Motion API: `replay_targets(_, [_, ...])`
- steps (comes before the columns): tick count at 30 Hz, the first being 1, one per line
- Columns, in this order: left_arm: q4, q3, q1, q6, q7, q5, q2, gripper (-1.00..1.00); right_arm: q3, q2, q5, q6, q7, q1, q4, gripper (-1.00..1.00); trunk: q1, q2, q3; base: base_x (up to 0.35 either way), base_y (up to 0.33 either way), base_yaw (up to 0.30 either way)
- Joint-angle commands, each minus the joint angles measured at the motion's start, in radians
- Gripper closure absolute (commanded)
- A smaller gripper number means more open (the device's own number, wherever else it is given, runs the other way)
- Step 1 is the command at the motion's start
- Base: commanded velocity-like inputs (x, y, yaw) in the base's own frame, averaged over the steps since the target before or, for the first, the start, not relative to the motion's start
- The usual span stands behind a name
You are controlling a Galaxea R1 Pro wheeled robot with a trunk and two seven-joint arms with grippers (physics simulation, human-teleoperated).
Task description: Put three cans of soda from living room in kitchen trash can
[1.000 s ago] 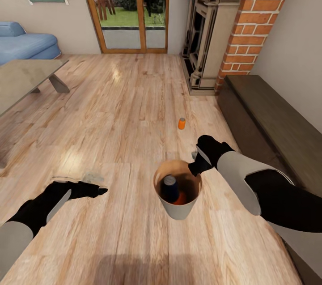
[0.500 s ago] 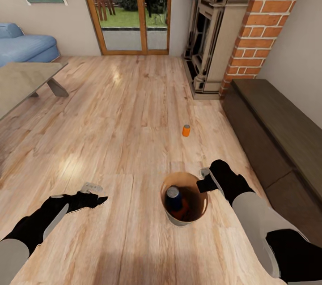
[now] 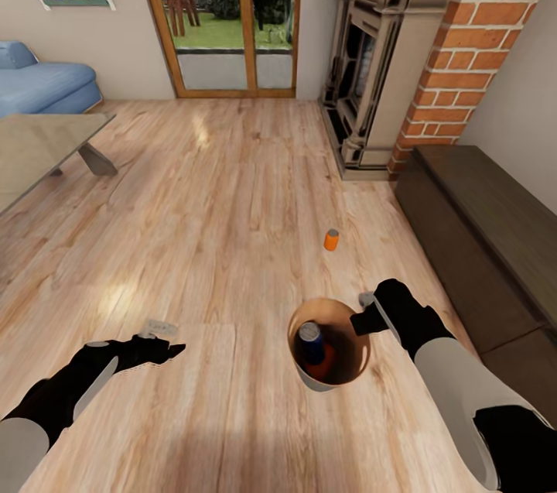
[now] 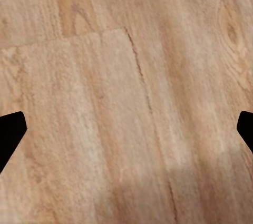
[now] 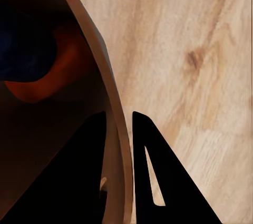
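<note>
Right gripper (image 5: 120, 145) pinching the trash can (image 3: 313, 381) rim, blue can (image 3: 310, 340) and orange can (image 3: 329, 361) inside; left gripper (image 4: 126, 129) spread wide over floor (image 3: 232, 207).

So the trash can (image 3: 331, 381) is a small round tapered bin, grey outside and wood-brown inside, held upright over the wood floor by its right rim. The right gripper (image 5: 120, 145) is pinched on that thin rim, one finger inside the wall and one outside. Inside it there's a dark blue soda can (image 3: 311, 341) with a silver top, standing roughly upright toward the left side, and an orange can (image 3: 329, 360) lying low beside it, mostly hidden. The third can (image 3: 332, 239), orange with a silver top, stands upright on the floor farther off, well apart from the bin.
</note>
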Motion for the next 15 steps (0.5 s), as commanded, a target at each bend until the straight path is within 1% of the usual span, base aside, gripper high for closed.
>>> replay_targets(1, [0.0,0.0,0.0,0.0,0.0,0.0,0.0,-1.0,-0.001,-0.001,-0.017,0.002,0.005,0.001,0.0,1.0,0.0,0.0,0.0,0.32,0.014,0.0])
replay_targets(6, [0.0,0.0,0.0,0.0,0.003,0.0,0.0,-1.0,-0.001,-0.001,-0.017,0.004,0.007,0.011,0.0,1.0,0.0,0.0,0.0,0.318,-0.054,0.0])
replay_targets(12, [0.0,0.0,0.0,-0.002,0.005,-0.001,0.0,-1.0,-0.002,-0.003,-0.017,0.004,0.007,0.013,0.0,1.0,0.0,0.0,0.0,0.295,-0.163,0.0])
replay_targets(15, [0.0,0.0,0.0,-0.014,0.005,-0.001,0.0,-1.0,-0.002,-0.002,-0.018,0.005,0.008,0.014,0.0,1.0,0.0,0.0,0.0,0.285,-0.193,0.0])
